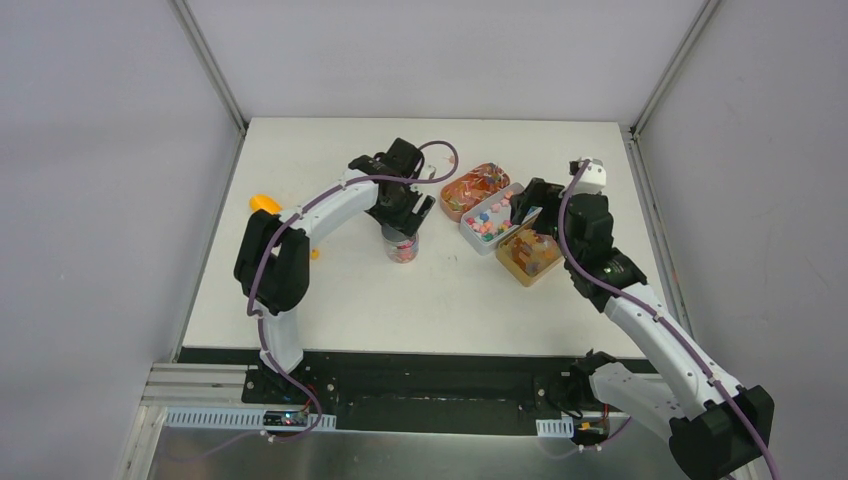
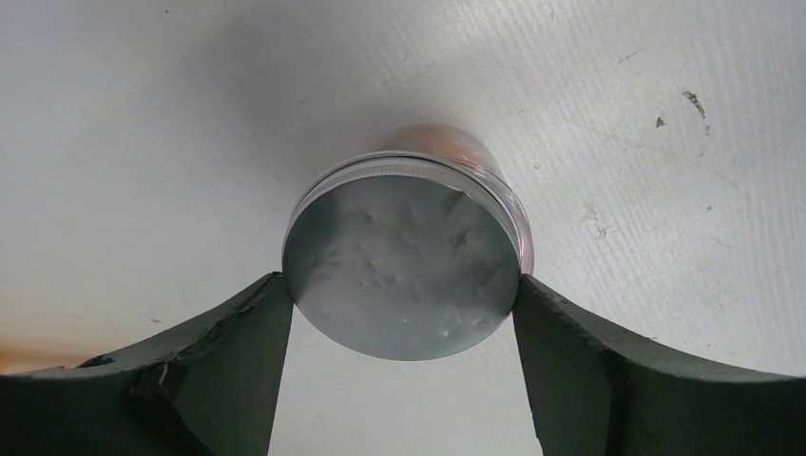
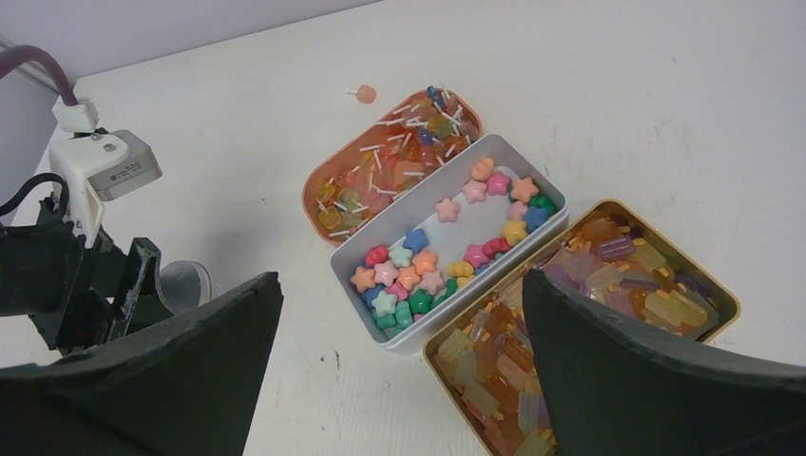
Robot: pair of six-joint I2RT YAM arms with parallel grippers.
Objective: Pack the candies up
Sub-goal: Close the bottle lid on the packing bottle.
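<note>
The left fingers clamp the silver lid on the jar; a crooked twist could tip the jar on the bench. The right fingers hang wide open over the candies in three tins, and a nudge could spill them.

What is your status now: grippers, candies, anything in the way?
Left gripper closed on the silver lid. Right gripper open, above the candies in three open tins. Nothing seen in the way.
</note>
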